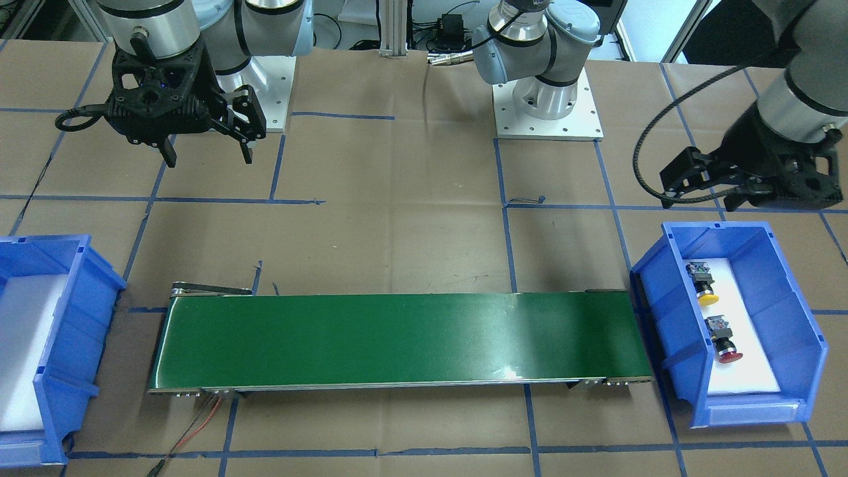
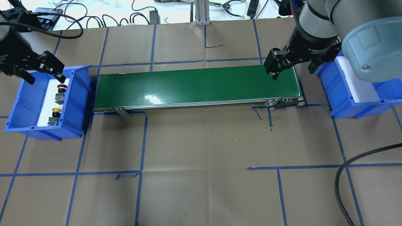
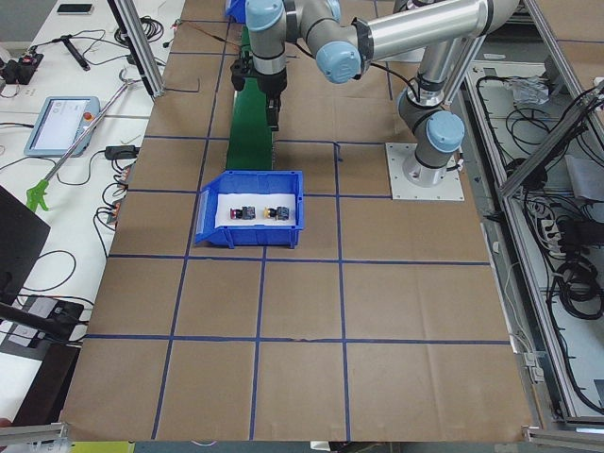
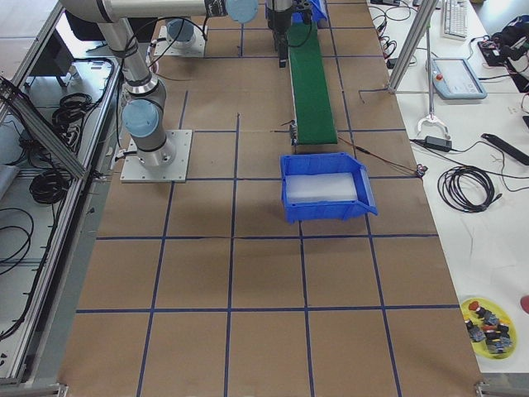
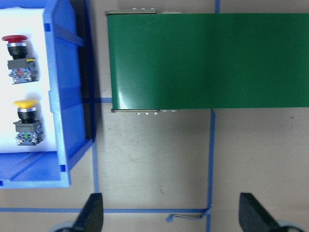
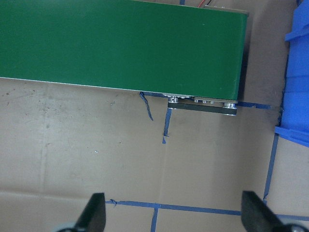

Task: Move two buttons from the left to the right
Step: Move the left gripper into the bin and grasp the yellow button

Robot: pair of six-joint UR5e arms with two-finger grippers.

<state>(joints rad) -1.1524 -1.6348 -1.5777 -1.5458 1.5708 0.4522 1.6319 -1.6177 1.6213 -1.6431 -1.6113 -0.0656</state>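
At the upper left of the overhead view the left gripper (image 2: 47, 79) hangs above the far end of a blue bin (image 2: 80, 94), its jaws spread and holding nothing; the arm behind it is cut off by the frame's edge. Both buttons lie apart on their sides on the white liner (image 2: 44, 103) inside this bin. The red button (image 2: 60, 91) sits higher in the frame and the yellow button (image 2: 54, 116) below it, both caps pointing toward the top. The markings on their switch bodies are too small to read. In the left wrist view the same bin runs off the left edge, and only the tips of the wide-set fingers (image 5: 91, 212) show at the bottom. A green conveyor belt (image 2: 198, 86) spans the middle, glare blotting part of its surface. At the upper right the right gripper (image 2: 293, 73) hovers over the belt's right end, its jaws also spread and empty. Past it, a second blue bin (image 2: 345, 103) is largely covered by the arm's grey elbow, so most of its inside is hidden. A black cable (image 2: 345, 175) leaves the frame at the lower right.
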